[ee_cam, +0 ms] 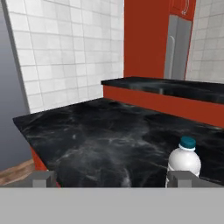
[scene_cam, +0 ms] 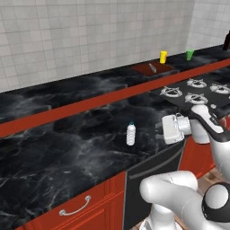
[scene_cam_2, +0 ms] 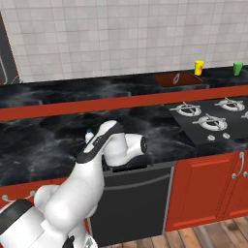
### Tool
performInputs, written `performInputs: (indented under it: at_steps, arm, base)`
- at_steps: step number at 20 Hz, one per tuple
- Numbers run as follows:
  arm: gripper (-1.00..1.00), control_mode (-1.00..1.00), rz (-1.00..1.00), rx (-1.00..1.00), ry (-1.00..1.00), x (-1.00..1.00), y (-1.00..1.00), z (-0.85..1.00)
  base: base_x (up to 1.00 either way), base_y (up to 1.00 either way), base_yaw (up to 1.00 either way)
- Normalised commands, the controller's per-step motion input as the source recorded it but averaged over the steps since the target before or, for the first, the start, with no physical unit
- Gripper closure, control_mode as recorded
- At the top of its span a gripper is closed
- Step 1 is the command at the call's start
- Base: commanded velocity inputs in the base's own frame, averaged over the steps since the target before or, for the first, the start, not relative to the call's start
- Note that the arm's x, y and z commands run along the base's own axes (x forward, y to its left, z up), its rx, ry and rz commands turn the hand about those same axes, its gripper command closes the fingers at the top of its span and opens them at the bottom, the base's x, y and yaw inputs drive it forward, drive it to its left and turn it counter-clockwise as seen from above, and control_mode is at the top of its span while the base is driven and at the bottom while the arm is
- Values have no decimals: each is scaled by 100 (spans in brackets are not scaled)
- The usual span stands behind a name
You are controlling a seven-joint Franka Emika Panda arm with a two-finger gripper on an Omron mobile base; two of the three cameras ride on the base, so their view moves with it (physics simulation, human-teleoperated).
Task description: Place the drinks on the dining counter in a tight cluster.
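Observation:
A small clear water bottle (scene_cam: 130,134) with a teal cap stands upright on the lower black-marble worktop (scene_cam: 67,152). My gripper (scene_cam: 164,130) hovers to its right at about the same height, pointing towards it and not touching it. In the hand view the gripper (ee_cam: 113,179) is open with nothing between the tips. The bottle (ee_cam: 184,159) stands just beyond the right fingertip (ee_cam: 181,178). From the right base view only the bottle's top (scene_cam_2: 89,134) peeks out behind my arm. The dining counter (scene_cam: 90,87) runs behind the worktop as a raised black slab on a red panel.
A gas hob (scene_cam: 197,92) lies on the worktop right of my hand. On the raised slab sit a brown cutting board with a knife (scene_cam: 152,68), a yellow cup (scene_cam: 163,56) and a green cup (scene_cam: 190,55). A dark appliance front (scene_cam: 152,175) is below the worktop edge.

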Motion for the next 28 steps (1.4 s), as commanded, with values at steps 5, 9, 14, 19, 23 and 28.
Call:
performInputs:
  at_steps: [5,9,14,19,23,28]
  arm:
    - [-100,-100,0,0,0,20,1,-62]
    - [-100,-100,0,-1,0,41,0,-5]
    - [-100,-100,0,-1,0,42,0,-7]
    - [-100,-100,0,0,0,30,0,-11]
    - [-100,-100,0,0,0,44,0,-4]
    - [-100,-100,0,0,0,12,0,-12]
  base:
    - [0,0,0]
    - [0,0,0]
    - [0,0,0]
    - [0,0,0]
    - [0,0,0]
    - [0,0,0]
